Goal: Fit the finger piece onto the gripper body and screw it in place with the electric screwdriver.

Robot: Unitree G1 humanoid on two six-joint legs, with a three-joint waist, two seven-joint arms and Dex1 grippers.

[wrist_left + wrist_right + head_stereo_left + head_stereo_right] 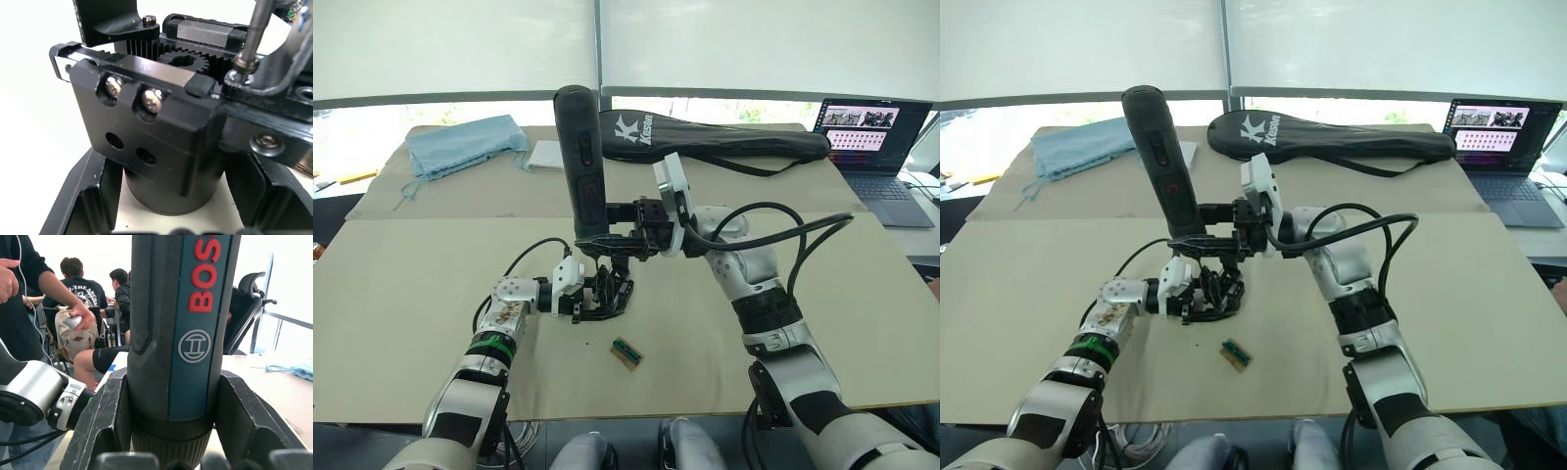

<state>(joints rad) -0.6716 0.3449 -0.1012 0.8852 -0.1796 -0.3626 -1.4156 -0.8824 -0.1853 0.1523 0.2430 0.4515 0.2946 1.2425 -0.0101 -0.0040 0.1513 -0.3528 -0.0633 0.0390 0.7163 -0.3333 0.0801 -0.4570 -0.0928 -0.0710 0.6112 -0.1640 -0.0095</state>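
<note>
Frame center: right claw [607, 238] clamped on upright electric screwdriver [582, 162], bit on gripper body [146, 147]; left claw [597, 299] clamps that body.

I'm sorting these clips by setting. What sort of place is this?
Probably an office or lab workspace: an open laptop beside a cardboard-covered table by bright shaded windows, an office chair, and people seated in the background.

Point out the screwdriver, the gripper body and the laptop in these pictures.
screwdriver [584, 166], left eye view, middle of its handle.
gripper body [146, 137], left wrist view, front face below two screws.
laptop [867, 132], left eye view, its screen.
</note>
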